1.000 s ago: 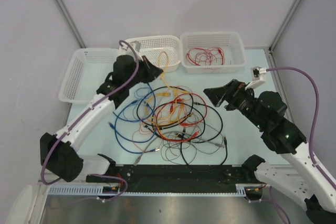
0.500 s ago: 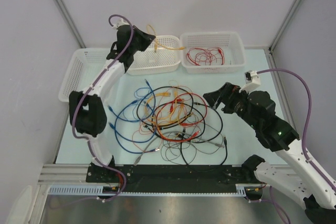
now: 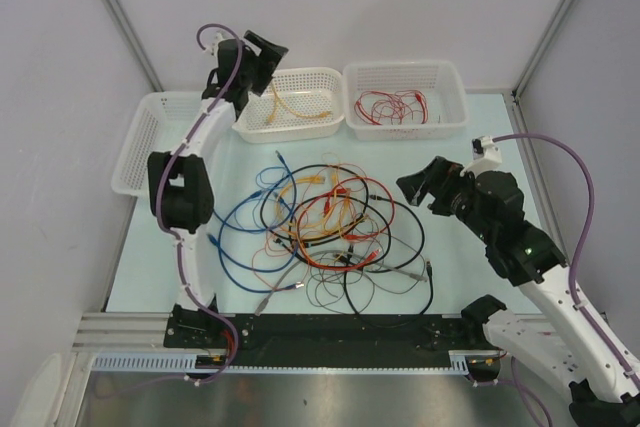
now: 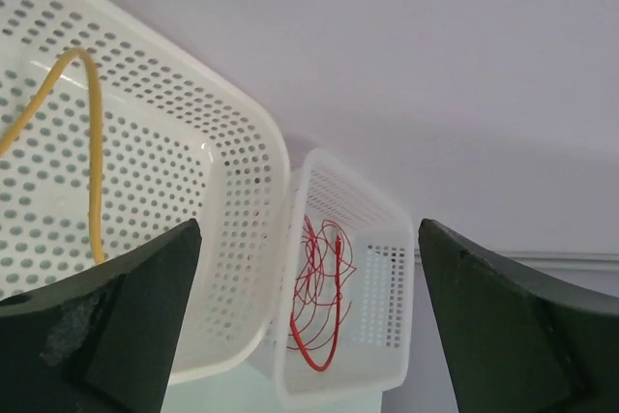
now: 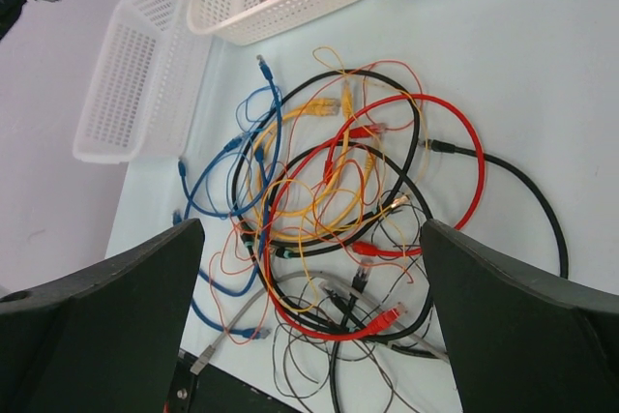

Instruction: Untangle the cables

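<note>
Left gripper (image 3: pixel 271 49) wide, above middle basket (image 3: pixel 290 133)

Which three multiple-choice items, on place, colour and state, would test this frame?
1. Which basket holds a yellow cable? A left; B middle; C right.
2. What colour is the cable in the right basket? A red; B blue; C black.
3. How is the left end effector? A shut on a cable; B shut on a basket rim; C open, empty.
Answers: B, it curls inside the middle basket; A, the red cable loops there; C, its fingers stand wide apart with nothing between.
</note>
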You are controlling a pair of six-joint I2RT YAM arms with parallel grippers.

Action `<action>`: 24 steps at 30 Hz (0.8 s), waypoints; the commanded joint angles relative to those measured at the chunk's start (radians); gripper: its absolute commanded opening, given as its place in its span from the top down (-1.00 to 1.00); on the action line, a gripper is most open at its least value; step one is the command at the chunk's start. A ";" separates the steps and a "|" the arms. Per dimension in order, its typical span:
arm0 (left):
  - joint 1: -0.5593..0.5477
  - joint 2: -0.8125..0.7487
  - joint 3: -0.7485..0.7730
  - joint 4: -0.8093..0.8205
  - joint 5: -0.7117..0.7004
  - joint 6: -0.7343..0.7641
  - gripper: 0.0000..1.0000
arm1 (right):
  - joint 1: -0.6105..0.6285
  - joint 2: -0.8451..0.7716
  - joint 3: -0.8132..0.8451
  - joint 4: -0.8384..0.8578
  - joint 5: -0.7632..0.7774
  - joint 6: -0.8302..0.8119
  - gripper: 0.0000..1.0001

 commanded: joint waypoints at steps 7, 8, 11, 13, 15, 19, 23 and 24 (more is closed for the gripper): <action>-0.159 -0.363 -0.018 -0.104 -0.103 0.303 -0.99 | -0.007 -0.031 -0.037 0.030 -0.040 0.006 -0.99; -0.206 -0.404 -0.054 -0.118 -0.166 0.438 -0.99 | -0.009 -0.031 -0.045 0.028 -0.036 0.020 -0.99; -0.370 -0.541 -0.269 -0.118 -0.314 0.567 -0.99 | -0.005 -0.029 -0.065 0.022 -0.040 0.030 -0.99; -0.437 -0.638 -0.456 -0.110 -0.328 0.560 -0.99 | 0.002 -0.031 -0.071 0.017 -0.069 0.052 -0.99; -0.475 -0.698 -0.577 -0.097 -0.297 0.530 -0.99 | 0.019 -0.039 -0.076 0.013 -0.066 0.063 -1.00; -0.529 -0.818 -0.811 -0.129 -0.250 0.524 -0.99 | 0.068 -0.049 -0.088 -0.009 -0.014 0.069 -0.98; -0.550 -0.855 -0.919 -0.190 -0.263 0.530 -0.93 | 0.119 -0.052 -0.120 -0.010 0.035 0.089 -0.96; -0.550 -0.852 -0.933 -0.208 -0.277 0.532 -0.91 | 0.126 -0.052 -0.123 -0.007 0.038 0.093 -0.95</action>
